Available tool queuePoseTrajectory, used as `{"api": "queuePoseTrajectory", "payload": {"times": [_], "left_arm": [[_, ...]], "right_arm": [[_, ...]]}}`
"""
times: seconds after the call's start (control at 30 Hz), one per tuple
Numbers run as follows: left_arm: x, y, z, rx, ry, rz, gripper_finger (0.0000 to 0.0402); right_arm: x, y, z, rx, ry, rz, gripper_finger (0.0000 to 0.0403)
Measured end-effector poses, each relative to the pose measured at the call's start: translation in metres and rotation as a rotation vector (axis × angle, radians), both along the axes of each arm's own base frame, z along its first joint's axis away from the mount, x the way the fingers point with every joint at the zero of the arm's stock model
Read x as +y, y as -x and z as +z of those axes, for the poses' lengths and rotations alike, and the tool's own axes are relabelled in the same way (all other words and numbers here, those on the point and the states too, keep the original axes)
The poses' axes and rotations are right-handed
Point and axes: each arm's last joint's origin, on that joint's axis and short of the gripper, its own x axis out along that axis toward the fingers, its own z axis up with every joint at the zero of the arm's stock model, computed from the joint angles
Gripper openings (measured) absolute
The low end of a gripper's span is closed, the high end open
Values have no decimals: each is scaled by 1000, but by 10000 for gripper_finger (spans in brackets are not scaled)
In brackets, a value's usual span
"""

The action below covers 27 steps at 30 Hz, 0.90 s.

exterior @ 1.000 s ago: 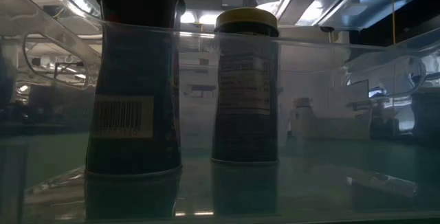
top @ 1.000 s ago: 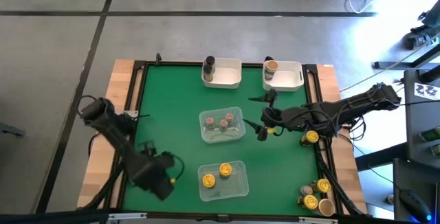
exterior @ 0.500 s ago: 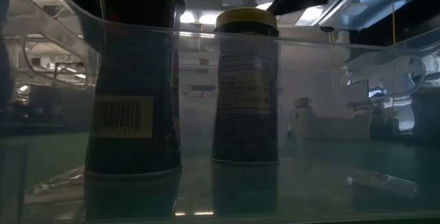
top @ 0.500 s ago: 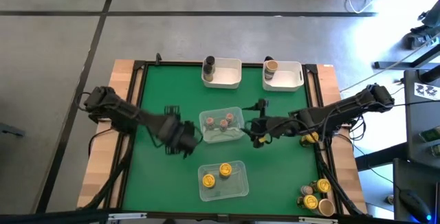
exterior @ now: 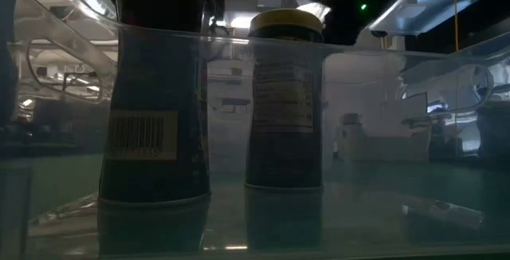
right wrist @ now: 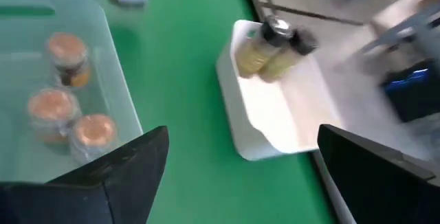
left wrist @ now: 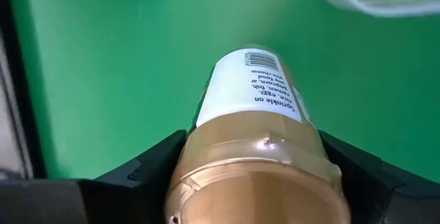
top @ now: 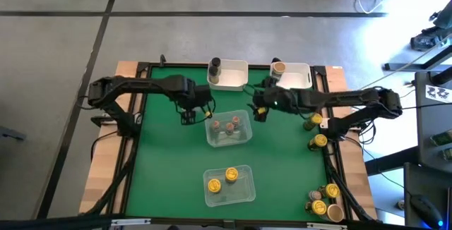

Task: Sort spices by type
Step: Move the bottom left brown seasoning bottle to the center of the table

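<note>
My left gripper (left wrist: 254, 141) (top: 189, 111) hovers over the green mat just past the far-left corner of the middle clear tray (top: 244, 140) and is shut on a tan-lidded, white-labelled spice jar (left wrist: 251, 93). My right gripper (right wrist: 240, 148) (top: 260, 108) is open and empty, between that tray and the white bins. Three reddish-brown-topped jars (top: 227, 125) (right wrist: 65, 100) stand in the middle tray. Two yellow-lidded jars (top: 223, 179) (exterior: 159, 92) stand in the near clear tray. Two dark-lidded jars stand in the left white bin and a tan-lidded one (top: 278, 68) (right wrist: 265, 49) in the right. My left gripper pinches the jar between its two fingers (left wrist: 155, 165), one on each side of the tan lid (left wrist: 258, 183). The jar lies along the fingers, lid toward the wrist and barcode end (left wrist: 260, 60) pointing out over the mat.
Several loose jars, mostly yellow-lidded, stand along the table's right edge (top: 318, 131) and in its near-right corner (top: 325, 202). Green mat (top: 169, 159) lies open on the left half. The two white bins (top: 236, 82) (top: 296, 83) sit at the far edge.
My left arm swept from the near-left part of the table toward the far edge, ending beside the middle tray's far-left corner. My right gripper moved from right of the middle tray toward the far edge and slightly left, closer to the white bins.
</note>
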Motion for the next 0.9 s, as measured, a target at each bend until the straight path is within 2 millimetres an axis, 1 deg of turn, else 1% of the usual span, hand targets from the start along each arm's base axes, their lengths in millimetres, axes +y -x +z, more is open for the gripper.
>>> {"api": "queuePoseTrajectory", "payload": {"times": [0.1,0.2,0.3,0.43,0.57,0.67,0.8,0.9], "left_arm": [[5,-3,-14,-5,2,-21,265],[8,-10,-23,-13,-5,-43,271],[8,-15,-29,-15,-6,-68,278],[9,-19,-30,-44,-15,-82,290],[9,-19,-26,-52,-21,-83,308],[8,-17,-21,-60,-23,-91,318],[6,-8,-4,-109,-37,-96,321],[4,2,12,-156,-49,-86,318]], "right_arm": [[-11,-7,-12,14,-83,31,372],[-15,-16,-23,26,-108,41,372],[-16,-25,-32,19,-101,41,372],[-18,-33,-39,2,-94,49,372],[-18,-38,-43,-10,-84,62,372],[-18,-40,-41,-28,-75,68,372],[-18,-41,-39,-54,-73,67,372],[-18,-43,-37,-97,-114,80,372]]}}
